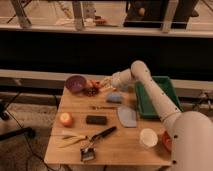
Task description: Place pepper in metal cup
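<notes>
**Entry: far edge of the table, one arm at work**

- **Pepper** (pixel 96 84): small red-orange piece at the far side of the table (pixel 115 150), between the purple bowl (pixel 75 83) and the claw. It touches or nearly touches the claw's tip. Its long axis appears to run roughly across the view, pointing toward the bowl. Whether it rests on the table or is lifted clear cannot be told.
- **Claw** (pixel 105 85): at the end of the forearm, low over the table's back edge and directly beside the pepper. It is shut; whether it is pinching the pepper cannot be told.
- **Sponge-like block** (pixel 115 97): small grey-blue item, near the claw on the side toward the camera and slightly to the right in the view, about under the wrist. It stands apart from the pepper.
- **Governing relation:** judged from this layout, the way to the sponge-like block is short, running back along the arm's own line and toward the near edge of the table.
- **Arm pose:** the arm rises from the white body at lower right and crosses over the green tray (pixel 159 100). It bends at a raised elbow, and the forearm slopes down and to the left in the view.
- **Also present:**
  - dark clump (pixel 90 92) beside the bowl
  - orange fruit (pixel 65 119)
  - black block (pixel 96 120)
  - white cup (pixel 148 137)
  - brush (pixel 96 141)
</notes>
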`<state>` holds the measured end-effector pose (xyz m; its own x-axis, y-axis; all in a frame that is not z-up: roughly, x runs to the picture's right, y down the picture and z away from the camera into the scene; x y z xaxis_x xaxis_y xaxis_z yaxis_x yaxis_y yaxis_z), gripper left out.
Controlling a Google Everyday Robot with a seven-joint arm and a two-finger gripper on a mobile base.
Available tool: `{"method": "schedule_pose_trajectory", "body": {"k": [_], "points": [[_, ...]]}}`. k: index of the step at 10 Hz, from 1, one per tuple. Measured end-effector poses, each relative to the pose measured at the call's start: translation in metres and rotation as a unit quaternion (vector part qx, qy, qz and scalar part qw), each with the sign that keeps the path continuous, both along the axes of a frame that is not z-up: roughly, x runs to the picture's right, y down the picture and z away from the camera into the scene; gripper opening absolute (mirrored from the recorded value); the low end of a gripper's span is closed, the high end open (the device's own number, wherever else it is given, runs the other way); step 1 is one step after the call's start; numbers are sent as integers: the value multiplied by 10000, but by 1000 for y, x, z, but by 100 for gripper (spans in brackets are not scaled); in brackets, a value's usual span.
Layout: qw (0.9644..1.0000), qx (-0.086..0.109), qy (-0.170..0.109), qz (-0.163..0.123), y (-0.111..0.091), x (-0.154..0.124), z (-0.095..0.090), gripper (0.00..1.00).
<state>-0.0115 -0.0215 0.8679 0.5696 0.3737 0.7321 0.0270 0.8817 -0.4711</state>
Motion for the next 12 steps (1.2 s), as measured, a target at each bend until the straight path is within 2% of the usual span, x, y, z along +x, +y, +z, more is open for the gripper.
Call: {"method": "schedule_pose_trajectory", "body": {"k": [3,6,12], "points": [[9999,17,77,-87,-8,-7,2,0],[9997,75,218,-127,-13,-1,-3,0],[9989,119,380,-230,-4,0,-7,0]]}}
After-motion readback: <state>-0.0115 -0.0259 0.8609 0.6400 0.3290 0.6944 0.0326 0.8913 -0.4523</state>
